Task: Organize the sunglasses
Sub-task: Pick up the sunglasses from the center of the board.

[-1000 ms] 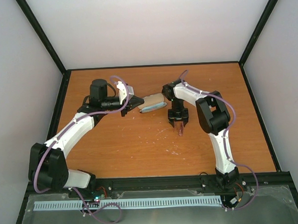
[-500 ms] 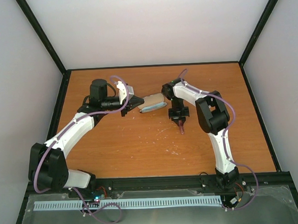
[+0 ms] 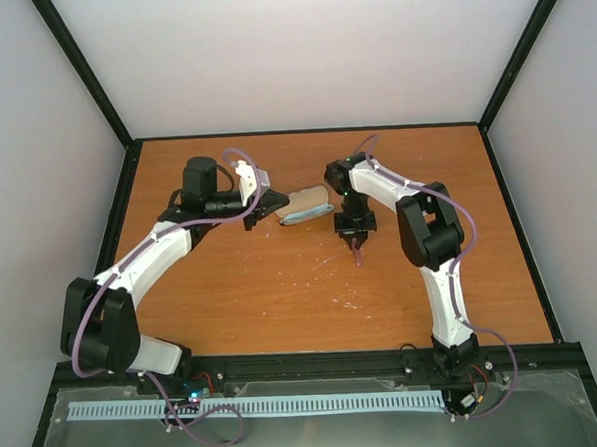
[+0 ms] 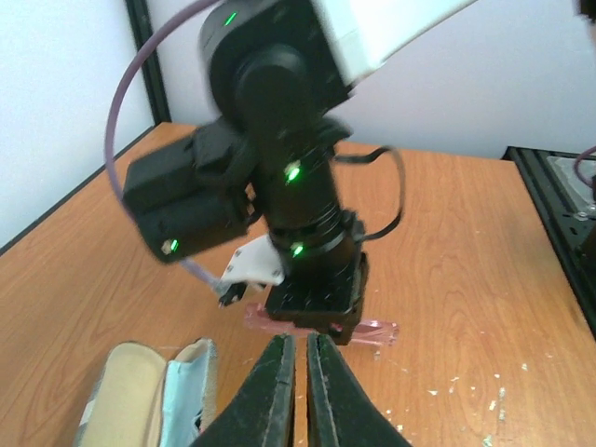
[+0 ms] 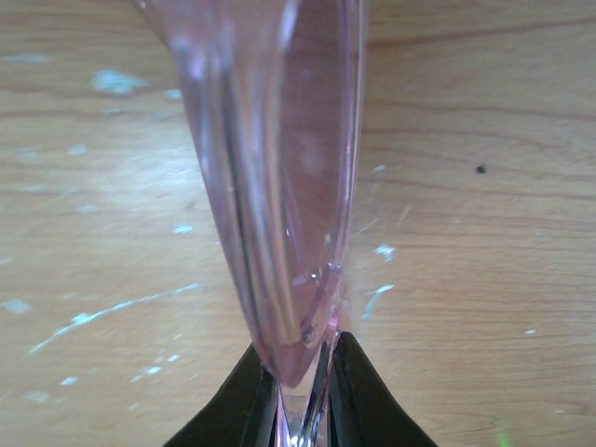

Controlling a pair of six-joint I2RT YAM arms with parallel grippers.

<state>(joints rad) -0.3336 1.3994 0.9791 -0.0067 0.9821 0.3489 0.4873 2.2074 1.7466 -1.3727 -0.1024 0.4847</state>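
The sunglasses (image 5: 270, 186), folded, with a translucent pink frame, run away from the right wrist camera over the wooden table. My right gripper (image 5: 303, 358) is shut on their near end. From above, the sunglasses (image 3: 358, 253) show as a thin pink sliver under the right gripper (image 3: 356, 240). In the left wrist view the sunglasses (image 4: 377, 332) lie low at the table beneath the right arm. The tan case (image 3: 306, 204) lies open with its pale blue lining up. My left gripper (image 3: 277, 206) is beside the case's left end. The left gripper (image 4: 298, 346) is shut with nothing between its fingers, and the case (image 4: 130, 386) lies to its right.
White specks and scratches (image 3: 348, 301) mark the table in front of the sunglasses. A black frame rail (image 3: 316, 363) runs along the near edge, and pale walls close the back and sides. The right arm's wrist (image 4: 307, 233) stands close in front of the left gripper.
My right gripper has closed from open onto the sunglasses and drawn slightly toward the case. The left arm has shifted a little and its gripper stays shut.
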